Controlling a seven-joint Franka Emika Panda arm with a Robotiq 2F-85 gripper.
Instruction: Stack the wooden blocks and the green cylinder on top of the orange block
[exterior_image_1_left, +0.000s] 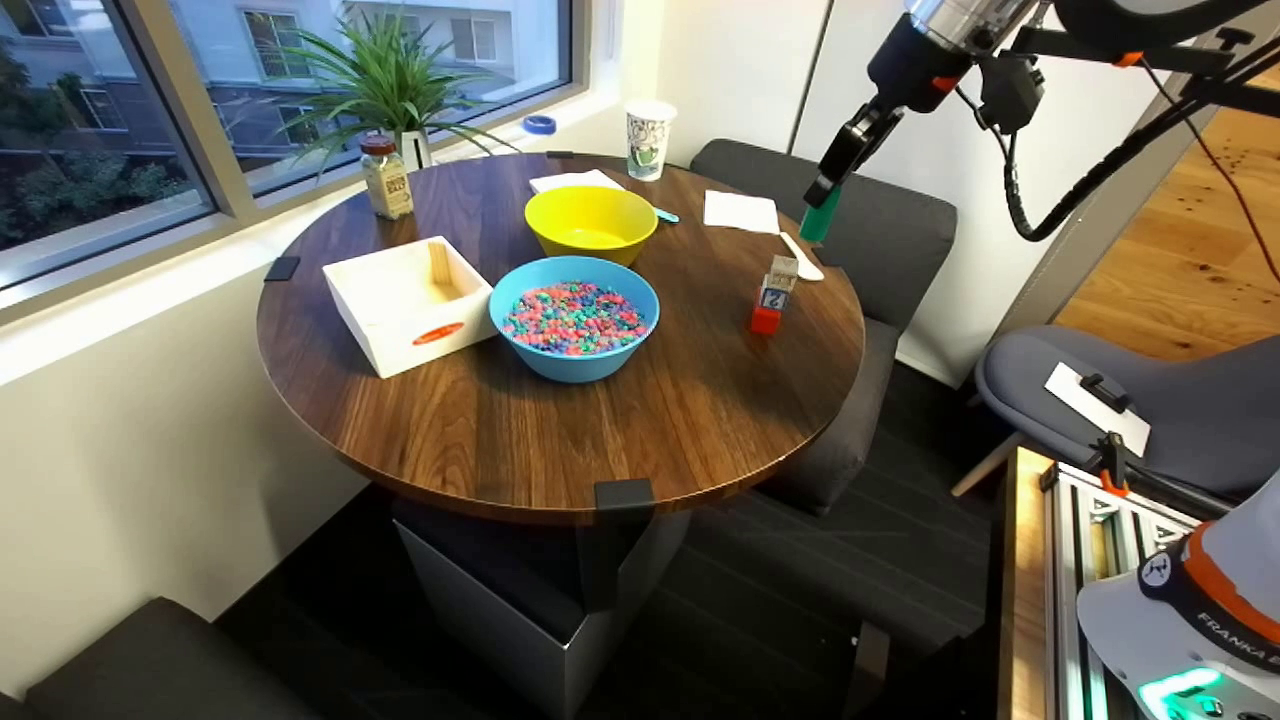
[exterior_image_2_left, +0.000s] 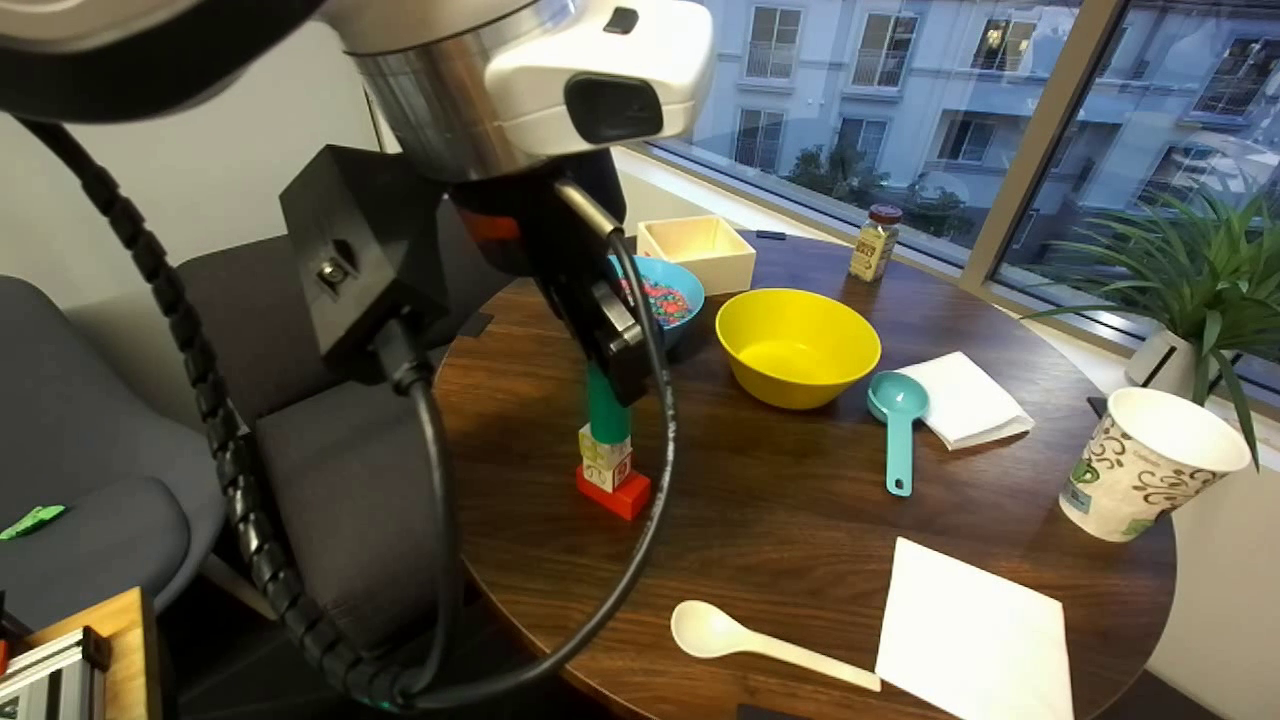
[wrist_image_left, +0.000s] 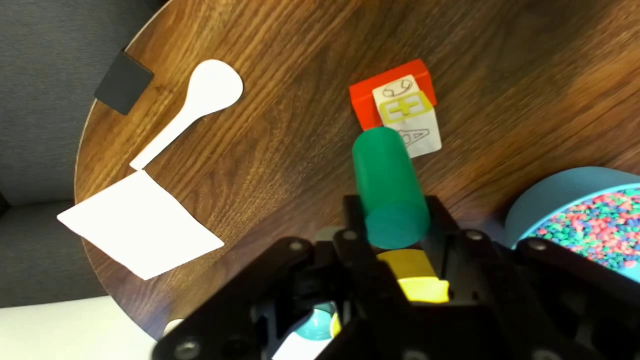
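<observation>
The green cylinder (wrist_image_left: 389, 182), pinched in the gripper (wrist_image_left: 393, 201) and hanging apart from the printed wooden blocks (wrist_image_left: 410, 117) stacked on the orange block (wrist_image_left: 364, 101), could, I reckon, topple them if it comes down off-centre or tilted.

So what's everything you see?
table: 1, brown, by window
orange block: 1, reddish, table
wooden blocks: 2, pale, stacked on orange block
green cylinder: 1, green, held aloft
yellow bowl: 1, yellow, table
blue bowl: 1, blue, table
bits: many, multicoloured, in blue bowl
box: 1, pale, table
spoon: 1, white, table
napkins: 2, white, table
scoop: at least 1, teal, table
cup: 1, white, table
bottle: 1, tan, table
plant: 1, green, by window
seats: several, grey, around table
arm: 1, white-black, above table
fingers: 2, black, around green cylinder
</observation>
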